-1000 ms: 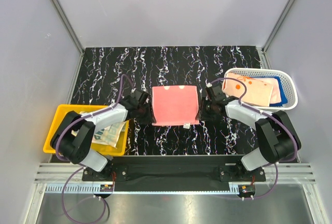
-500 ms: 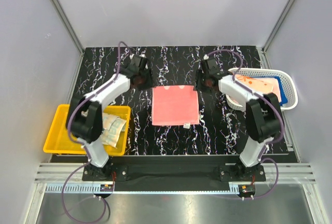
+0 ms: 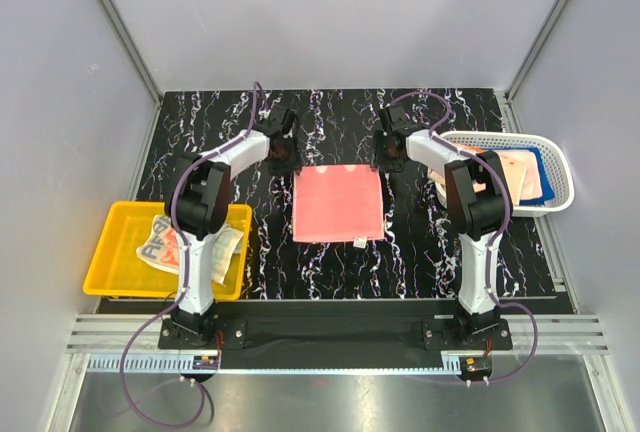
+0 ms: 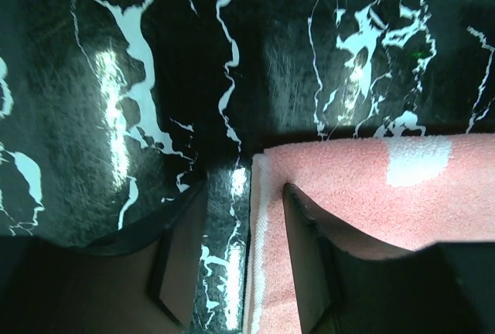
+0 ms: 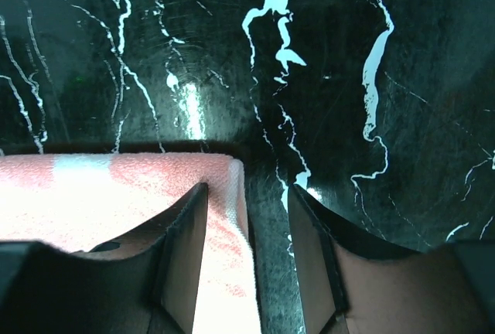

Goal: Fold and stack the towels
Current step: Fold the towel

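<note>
1. Top view:
   - The yellow bin (image 3: 110, 252) at 8 o'clock on the table (image 3: 430, 242) holds a rumpled beige towel (image 3: 160, 244) with big letters.
   - The white mesh basket (image 3: 565, 174) at 3 o'clock holds a pale pink towel (image 3: 520, 172) lying over a blue towel (image 3: 546, 167).
   - The salmon-pink towel (image 3: 338, 202) lies flat mid-table.
   - The left gripper (image 3: 283, 157) sits at its 11 o'clock corner and the right gripper (image 3: 388, 157) at its 1 o'clock corner.
   - Jaw width cannot be told from here.
2. Left wrist view:
   - The left gripper (image 4: 244, 272) has its jaws spread apart and nothing clamped between them.
   - They straddle the side edge of the salmon-pink towel (image 4: 371, 187), with the 9 o'clock jaw over bare table (image 4: 116, 117) and the 3 o'clock jaw over the cloth.
   - A white patch (image 4: 414, 165) shows near the towel's far edge.
3. Right wrist view:
   - The right gripper (image 5: 247, 264) is likewise parted and grips nothing.
   - The corner of the salmon-pink towel (image 5: 100, 195) reaches into the gap.
   - The 9 o'clock jaw is over the cloth and the 3 o'clock jaw over the table (image 5: 402, 117).
</note>
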You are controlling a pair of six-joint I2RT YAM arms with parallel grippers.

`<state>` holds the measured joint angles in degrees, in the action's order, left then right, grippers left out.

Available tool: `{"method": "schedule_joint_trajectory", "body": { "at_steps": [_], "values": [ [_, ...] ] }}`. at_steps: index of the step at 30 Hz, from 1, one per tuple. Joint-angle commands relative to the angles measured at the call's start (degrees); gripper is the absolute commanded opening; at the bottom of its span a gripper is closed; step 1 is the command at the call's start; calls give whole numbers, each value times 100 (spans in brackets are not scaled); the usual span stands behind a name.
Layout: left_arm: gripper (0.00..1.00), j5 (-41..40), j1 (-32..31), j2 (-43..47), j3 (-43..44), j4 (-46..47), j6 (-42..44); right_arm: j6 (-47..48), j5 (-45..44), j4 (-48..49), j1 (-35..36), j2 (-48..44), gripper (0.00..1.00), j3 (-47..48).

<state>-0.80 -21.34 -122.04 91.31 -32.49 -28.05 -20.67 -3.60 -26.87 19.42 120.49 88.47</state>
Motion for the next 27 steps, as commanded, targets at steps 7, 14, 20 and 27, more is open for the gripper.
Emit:
{"method": "schedule_joint_trajectory", "body": {
  "at_steps": [7,14,20,27],
  "values": [
    [47,-114,86,-119,46,445,19,45,148,375,-96,45,48,66],
    [45,45,113,-180,-78,709,19,71,351,692,-131,1,42,-40],
    [43,194,139,-197,-183,885,-16,63,562,780,-175,54,40,-66],
    [37,369,157,-224,-289,1121,-86,63,702,815,-193,98,35,-136]
  ]
}}
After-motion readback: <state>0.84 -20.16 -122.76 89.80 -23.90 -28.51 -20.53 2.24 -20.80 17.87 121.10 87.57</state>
